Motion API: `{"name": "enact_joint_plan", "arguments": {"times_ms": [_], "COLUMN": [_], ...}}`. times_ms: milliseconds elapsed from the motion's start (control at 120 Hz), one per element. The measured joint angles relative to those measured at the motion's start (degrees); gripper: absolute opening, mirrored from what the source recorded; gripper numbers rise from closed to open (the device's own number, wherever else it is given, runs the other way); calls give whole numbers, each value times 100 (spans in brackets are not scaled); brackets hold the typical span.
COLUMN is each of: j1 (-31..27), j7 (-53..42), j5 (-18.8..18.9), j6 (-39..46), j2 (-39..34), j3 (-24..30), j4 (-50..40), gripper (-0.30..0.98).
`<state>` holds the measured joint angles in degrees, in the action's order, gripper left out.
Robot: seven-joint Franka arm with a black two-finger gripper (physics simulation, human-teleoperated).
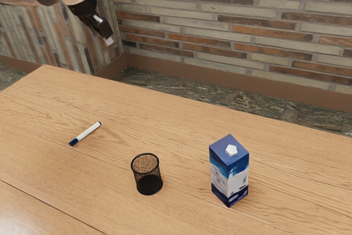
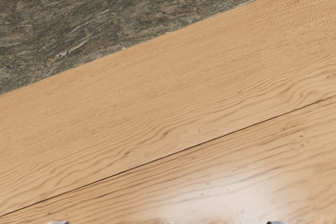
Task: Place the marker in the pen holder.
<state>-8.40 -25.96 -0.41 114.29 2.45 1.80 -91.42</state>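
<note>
while our claw (image 1: 108,40) hangs wide open, empty, we list: one marker (image 1: 86,134), white, blue-ended, lying on the table (image 1: 38,152); one pen holder (image 1: 148,183), black mesh, upright, near it; one carton (image 1: 229,171), blue-and-white.

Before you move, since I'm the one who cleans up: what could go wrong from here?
The marker lies loose on its side, so an off-center touch from my gripper might roll it away. Lowered at a slant, it could catch the rim of the upright pen holder and tip it. A wide swing there might also bump the carton standing nearby.
</note>
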Motion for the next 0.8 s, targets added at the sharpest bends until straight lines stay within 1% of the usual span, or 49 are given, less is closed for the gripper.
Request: {"name": "enact_joint_plan", "arguments": {"times_ms": [50, 100, 158, 225, 258, 292, 317, 342, 358, 417, 433, 458, 525, 600, 700, 800], "j1": [320, 765, 1429, 2137, 2348, 2380, 2242, 1911, 1572, 118, -176, -462, -864, -1165, -1548, -1904], "j7": [203, 384, 578, 778, 870, 958, 1019, 1076, 1111, 1220, 1249, 1292, 1397, 1462, 1411, 1259], "j5": [-3, 27, 94, 139, 153, 163, 168, 171, 169, 160, 157, 155, 148, 91, 43, 220], "j6": [-661, -1170, -1517, -1661, -1672, -1658, -1636, -1603, -1575, -1429, -1378, -1289, -1031, -737, -285, 134], "j2": [-55, -88, -123, -91, -42, 40, 140, 271, 370, 777, 892, 1071, 1557, 1913, 2246, 2394], "j3": [238, 299, 126, -170, -275, -330, -353, -367, -374, -393, -398, -397, -376, -323, -35, 344], "j4": [266, 311, -16, -568, -830, -1026, -1119, -1175, -1200, -1244, -1245, -1249, -1239, -1224, -1214, -1201], "gripper": [51, 55, 58, 61, 62, 63, 63, 64, 64, 65, 66, 66, 67, 67, 68, 67]}}
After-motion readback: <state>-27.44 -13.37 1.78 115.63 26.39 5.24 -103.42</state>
